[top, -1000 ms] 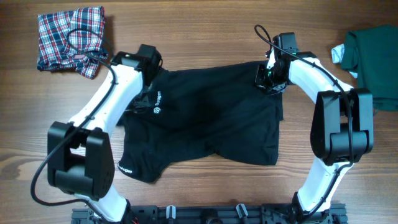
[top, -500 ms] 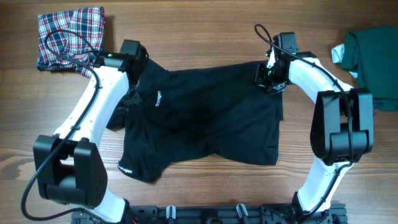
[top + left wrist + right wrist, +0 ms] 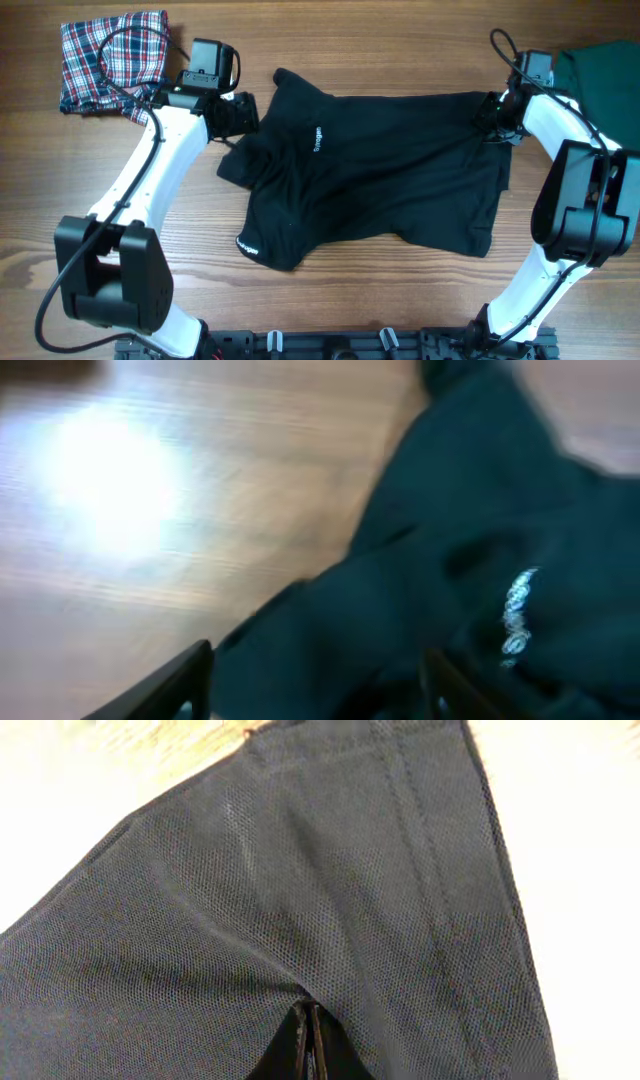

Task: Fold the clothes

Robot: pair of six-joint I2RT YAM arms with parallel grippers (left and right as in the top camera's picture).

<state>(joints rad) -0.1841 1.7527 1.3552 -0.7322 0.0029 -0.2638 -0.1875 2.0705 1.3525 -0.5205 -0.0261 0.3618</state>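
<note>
Nearest me, the black shirt [image 3: 370, 190] lies spread mid-table, dragged rightward in the last second and flatter for folding. My right gripper [image 3: 492, 115] stays pinched on its far right corner. My left gripper [image 3: 236, 112] has just let go, jaws parted beside the collar. Beyond, the plaid garment [image 3: 85, 60] and the green garment [image 3: 610, 80] wait.
</note>
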